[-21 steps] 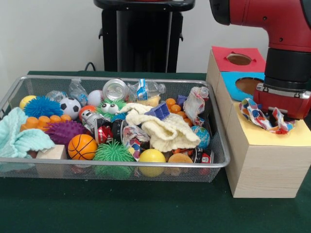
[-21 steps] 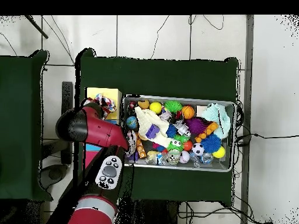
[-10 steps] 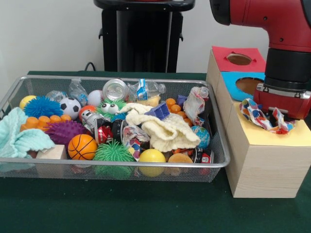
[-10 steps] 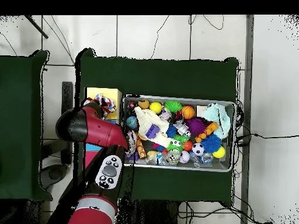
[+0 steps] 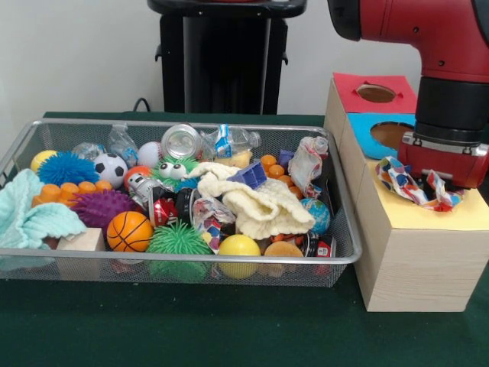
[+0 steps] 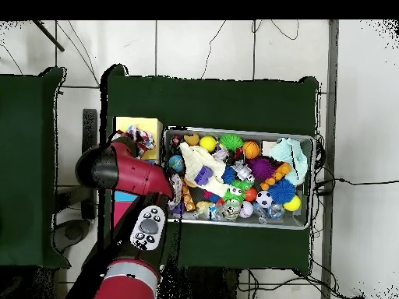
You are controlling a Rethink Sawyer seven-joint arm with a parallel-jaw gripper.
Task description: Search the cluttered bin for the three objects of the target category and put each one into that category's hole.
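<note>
**Patterned cloth on the yellow lid, arm directly above it**

The patterned cloth (image 5: 416, 186) lies bunched on the yellow section (image 5: 443, 215) of the wooden box (image 5: 416, 264), spilling out from under the arm's red wrist housing (image 5: 445, 160). The gripper itself is hidden behind that housing and the cloth; cannot tell whether it is apart, together or clamped on the fabric.

Behind the yellow section sit the blue section (image 5: 382, 134) and the red section (image 5: 374, 92), each with a round hole showing. The box stands just beside the wire bin (image 5: 176, 260), at the bin's right end in the front view. In the bin: a cream cloth (image 5: 256, 202) near the middle, a mint cloth (image 5: 30, 214) at the far left end, an orange basketball (image 5: 128, 230), a green spiky ball (image 5: 178, 239), a yellow ball (image 5: 239, 246).

The overhead view shows the cloth (image 6: 141, 138) at the yellow section's edge nearest the bin (image 6: 241, 131), with the arm covering the blue and red sections.
</note>
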